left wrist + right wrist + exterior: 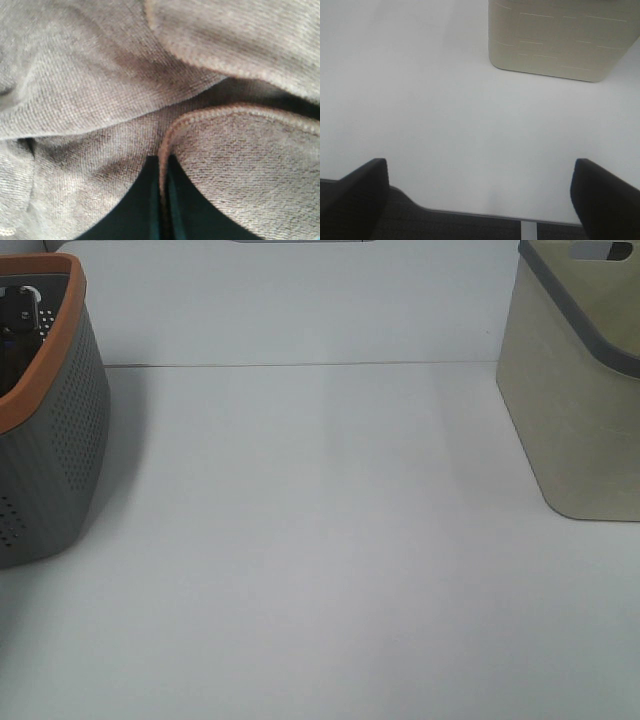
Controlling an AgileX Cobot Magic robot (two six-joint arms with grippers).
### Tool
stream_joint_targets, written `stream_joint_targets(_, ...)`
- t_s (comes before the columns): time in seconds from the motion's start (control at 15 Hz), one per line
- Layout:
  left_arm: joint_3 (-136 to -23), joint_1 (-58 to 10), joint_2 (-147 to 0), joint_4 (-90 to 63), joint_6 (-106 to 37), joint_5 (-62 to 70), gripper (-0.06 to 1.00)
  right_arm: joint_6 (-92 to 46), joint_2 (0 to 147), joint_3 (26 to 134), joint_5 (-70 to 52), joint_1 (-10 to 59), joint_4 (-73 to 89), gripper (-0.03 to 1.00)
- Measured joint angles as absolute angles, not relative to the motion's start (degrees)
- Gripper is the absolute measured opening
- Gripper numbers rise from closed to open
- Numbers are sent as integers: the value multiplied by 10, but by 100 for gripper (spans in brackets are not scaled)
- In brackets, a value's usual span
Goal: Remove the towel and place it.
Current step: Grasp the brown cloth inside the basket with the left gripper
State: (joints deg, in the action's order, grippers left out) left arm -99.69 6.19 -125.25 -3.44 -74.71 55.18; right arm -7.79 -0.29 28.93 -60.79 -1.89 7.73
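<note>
The brown towel (100,90) fills the left wrist view, bunched in soft folds with a stitched hem showing. My left gripper (162,167) is shut on a fold of its hem, the two dark fingers (142,205) nearly touching. In the high view only a dark part of the left arm (22,308) shows, down inside the grey basket (60,440) with the orange rim at the left; the towel itself is hidden there. My right gripper (480,167) is open and empty, hanging over the near edge of the white table (445,110).
A beige bin (575,410) with a grey rim stands at the right of the table; it also shows in the right wrist view (555,40). A white wall runs behind the table. The table's front edge (470,214) lies under the right gripper.
</note>
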Motion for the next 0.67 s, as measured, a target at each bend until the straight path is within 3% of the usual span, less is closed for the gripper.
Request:
stream_joint_targets(0.27, -1059, 64, -1157, -30, -733, 645, 0, -78, -3, 289, -608, -19, 77, 96)
stream_joint_targets(0.67, -1070, 64, -1026, -35, -692, 659, 0, -78, -3, 289, -608, -19, 77, 96)
